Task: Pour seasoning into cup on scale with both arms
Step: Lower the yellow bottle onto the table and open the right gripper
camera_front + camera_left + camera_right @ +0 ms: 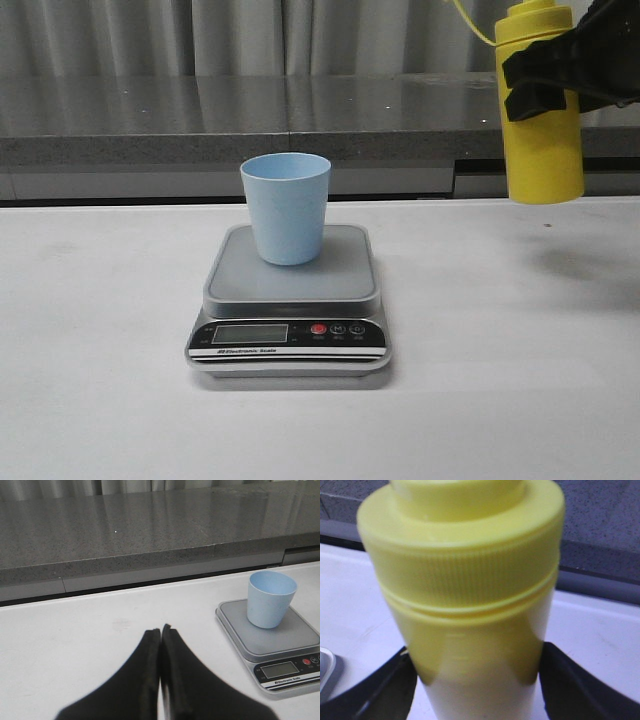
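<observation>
Our right gripper (pixel 545 85) pinches the seasoning bottle (pixel 543 120) by its upper body, holding it upright in the air above the table (pixel 100 350). Well to that gripper's left, the blue cup (pixel 286 207) stands on the scale (pixel 290 300), whose black front panel reads "Electronic Scale". Our left gripper (pixel 161 630) has its fingers pressed together, empty, with the scale off to one side.

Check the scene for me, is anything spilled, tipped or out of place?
Nothing stands out. The cup stands upright on the scale, and the right gripper holds the seasoning bottle upright above the table. No spills visible.
</observation>
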Controlling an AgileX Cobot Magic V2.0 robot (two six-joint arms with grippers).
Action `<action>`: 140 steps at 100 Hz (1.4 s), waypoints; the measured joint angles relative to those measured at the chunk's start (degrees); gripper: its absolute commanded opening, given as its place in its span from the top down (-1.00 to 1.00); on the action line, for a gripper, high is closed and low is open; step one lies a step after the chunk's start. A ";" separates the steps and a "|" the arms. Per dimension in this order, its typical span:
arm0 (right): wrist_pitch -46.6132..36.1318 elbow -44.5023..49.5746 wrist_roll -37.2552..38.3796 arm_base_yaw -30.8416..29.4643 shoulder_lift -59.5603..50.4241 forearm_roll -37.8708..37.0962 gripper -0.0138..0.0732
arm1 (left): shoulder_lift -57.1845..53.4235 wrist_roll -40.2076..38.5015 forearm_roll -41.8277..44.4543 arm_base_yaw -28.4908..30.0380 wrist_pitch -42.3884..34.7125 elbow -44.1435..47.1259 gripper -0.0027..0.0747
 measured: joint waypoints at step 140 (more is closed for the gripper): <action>-29.80 17.49 -50.11 -0.21 6.76 55.06 -0.81 | 0.00 0.00 0.00 0.00 0.00 0.00 0.98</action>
